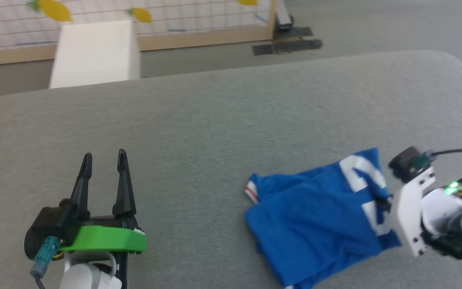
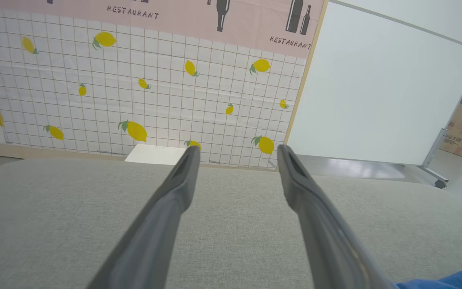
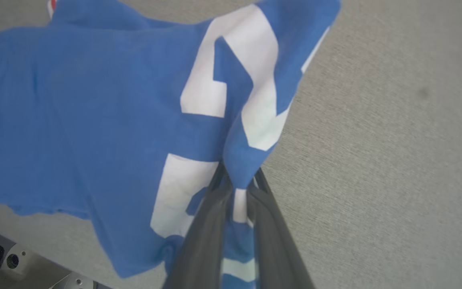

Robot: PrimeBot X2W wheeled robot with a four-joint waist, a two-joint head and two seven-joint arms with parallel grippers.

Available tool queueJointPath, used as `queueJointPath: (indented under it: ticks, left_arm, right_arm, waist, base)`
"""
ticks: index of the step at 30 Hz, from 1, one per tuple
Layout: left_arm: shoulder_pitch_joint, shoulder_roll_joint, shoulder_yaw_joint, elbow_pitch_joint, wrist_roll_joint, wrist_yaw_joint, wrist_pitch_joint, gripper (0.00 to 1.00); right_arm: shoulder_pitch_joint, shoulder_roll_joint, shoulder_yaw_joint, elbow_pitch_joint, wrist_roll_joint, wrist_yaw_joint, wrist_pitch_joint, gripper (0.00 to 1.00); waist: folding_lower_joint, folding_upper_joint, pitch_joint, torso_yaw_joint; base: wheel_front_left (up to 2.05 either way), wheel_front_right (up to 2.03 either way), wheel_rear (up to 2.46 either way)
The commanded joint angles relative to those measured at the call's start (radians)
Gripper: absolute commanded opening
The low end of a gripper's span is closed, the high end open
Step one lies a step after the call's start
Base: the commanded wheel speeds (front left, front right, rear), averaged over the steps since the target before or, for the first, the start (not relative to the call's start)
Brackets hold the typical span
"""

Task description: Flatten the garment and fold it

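The garment (image 1: 315, 216) is a royal-blue shirt with large white numerals, lying folded over on the grey padded table (image 1: 215, 128) at the right front. A red-and-white striped trim (image 1: 252, 192) shows at its left end. My right gripper (image 1: 384, 202) comes in from the right and is shut on the garment's right edge. In the right wrist view the two dark fingers (image 3: 211, 224) pinch a fold of the garment (image 3: 94, 120) beside the white print, and my right gripper (image 3: 237, 176) lifts that fold slightly. My left gripper (image 1: 105, 154) is open at the lower left, well away from the shirt. In its own view the left gripper (image 2: 238, 148) has nothing between its fingers.
A white block (image 1: 94, 52) stands just beyond the table's far edge. Behind it is a lemon-patterned tiled wall (image 2: 134, 100) and a white panel (image 2: 375, 88). A corner of the garment (image 2: 455, 279) peeks in at the lower right of the left wrist view.
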Motion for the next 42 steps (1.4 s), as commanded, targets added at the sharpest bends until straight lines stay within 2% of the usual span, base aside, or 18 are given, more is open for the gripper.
queueJointPath:
  ticks: [1,8,10,13,20,31,32,33,38,42]
  left_arm:
    - [-0.022,-0.001,0.001,-0.002,0.009,-0.001,-0.004,1.0]
    - [-0.079,0.03,0.011,-0.007,0.042,-0.006,-0.004,1.0]
    - [-0.113,0.053,0.005,-0.018,0.058,-0.007,0.012,1.0]
    - [-0.142,0.074,0.001,-0.042,0.073,-0.006,0.04,1.0]
    - [-0.163,0.123,0.019,-0.137,0.101,0.012,0.103,1.0]
    - [-0.165,0.167,0.039,-0.253,0.12,0.03,0.171,1.0]
    - [-0.164,0.169,0.04,-0.26,0.121,0.031,0.174,1.0]
    - [-0.162,0.17,0.04,-0.266,0.122,0.033,0.175,1.0]
    - [-0.147,0.171,0.036,-0.25,0.123,0.039,0.159,1.0]
    - [-0.131,0.156,0.028,-0.207,0.122,0.049,0.119,1.0]
  right_arm:
    - [-0.028,-0.021,-0.008,-0.002,0.005,-0.002,-0.004,0.0]
    - [-0.103,-0.091,-0.085,0.068,-0.01,-0.002,-0.067,0.0]
    - [-0.14,-0.102,-0.132,0.129,-0.028,-0.002,-0.117,0.0]
    - [-0.173,-0.108,-0.173,0.197,-0.048,-0.002,-0.167,0.0]
    - [-0.268,-0.073,-0.322,0.394,-0.105,-0.002,-0.252,0.0]
    - [-0.394,-0.053,-0.526,0.641,-0.206,-0.002,-0.314,0.0]
    - [-0.4,-0.049,-0.541,0.656,-0.216,-0.002,-0.321,0.69]
    - [-0.405,-0.049,-0.551,0.668,-0.229,-0.002,-0.329,1.0]
    - [-0.426,-0.053,-0.617,0.692,-0.242,-0.002,-0.385,1.0]
    - [-0.428,-0.055,-0.605,0.606,-0.214,-0.002,-0.45,1.0]
  waist:
    - [0.0,-0.0001,0.095,-0.15]
    - [0.0,-0.0001,0.205,-0.274]
    - [0.0,-0.0001,0.265,-0.294]
    - [0.0,-0.0001,0.322,-0.297]
    - [0.0,-0.0001,0.438,-0.273]
    - [0.0,-0.0001,0.521,-0.233]
    - [0.0,-0.0001,0.523,-0.231]
    - [0.0,-0.0001,0.524,-0.229]
    - [0.0,-0.0001,0.476,-0.215]
    - [0.0,-0.0001,0.396,-0.201]
  base:
    - [0.0,0.0,0.0]
    - [0.0,0.0,0.0]
    - [0.0,0.0,0.0]
    - [0.0,0.0,0.0]
    - [0.0,0.0,0.0]
    - [0.0,0.0,0.0]
    - [0.0,0.0,0.0]
    - [0.0,0.0,0.0]
    - [0.0,0.0,0.0]
    - [0.0,0.0,0.0]
